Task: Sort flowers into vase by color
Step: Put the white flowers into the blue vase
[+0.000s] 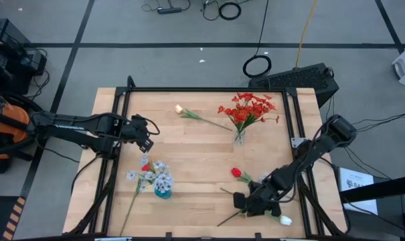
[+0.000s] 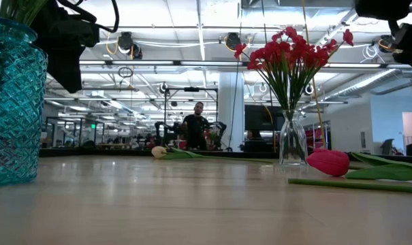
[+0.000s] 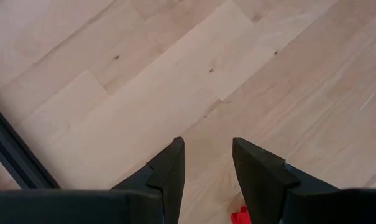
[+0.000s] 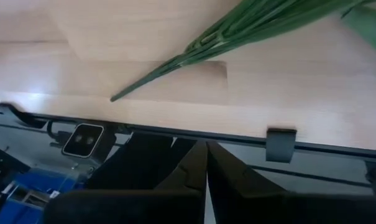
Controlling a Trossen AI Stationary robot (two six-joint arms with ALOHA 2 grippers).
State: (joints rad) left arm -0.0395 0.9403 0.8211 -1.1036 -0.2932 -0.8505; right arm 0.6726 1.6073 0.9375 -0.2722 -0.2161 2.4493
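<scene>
Light, floppy cream tulip [image 1: 236, 173] near the counter's [image 1: 202, 150] front-right corner: pinch mid-stem. Right end effector [image 1: 246, 202] pressed together, empty; left end effector [image 1: 147, 136] spread.

I count two vases on my table: one teal vase [image 1: 162, 192] at 8 o'clock and one clear vase [image 1: 239, 137] at 2 o'clock. One bunch of red blossoms [image 1: 249, 109] stands in the clear one, and one bunch of pale sprays [image 1: 155, 175] in the teal; I cannot count single stems in either. Four tulips lie loose: two cream, one [image 1: 179, 108] at 11 o'clock and one [image 1: 285, 219] far out at 4 o'clock, and two red, one [image 1: 236, 172] nearer the middle at 4 o'clock and one beside the teal vase.
</scene>
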